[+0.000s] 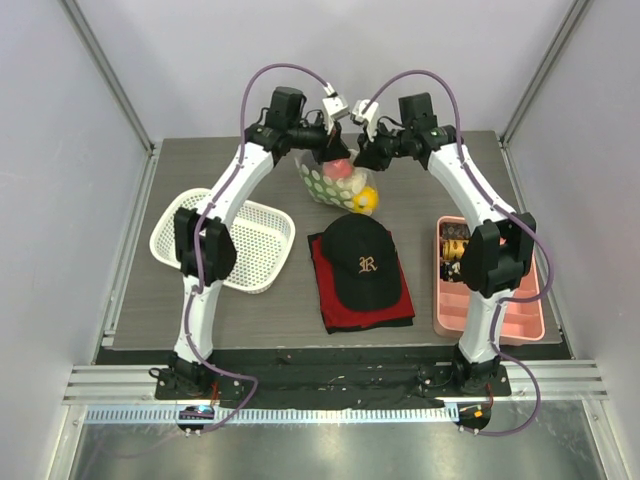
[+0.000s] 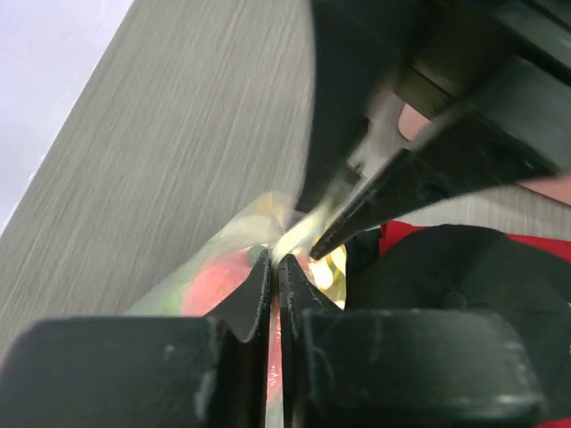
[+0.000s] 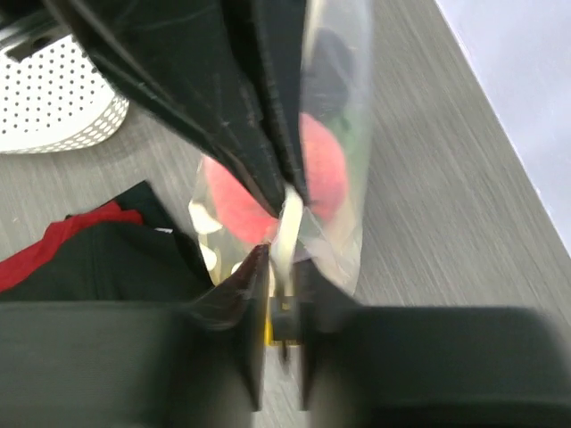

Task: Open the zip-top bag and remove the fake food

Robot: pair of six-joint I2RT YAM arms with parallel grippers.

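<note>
The clear polka-dot zip-top bag hangs above the far middle of the table, held up by my left gripper at its top edge. My left gripper is shut on the bag's top strip. My right gripper is slightly open around the same strip from the other side. Inside the bag I see the red-pink peach, also in the left wrist view and the right wrist view, something green, and the yellow citrus at the lower right. The dark brown ball is dimly visible in the right wrist view.
A black cap lies on a red and black cloth in the middle. A white mesh basket stands at the left. A pink tray with small bits stands at the right.
</note>
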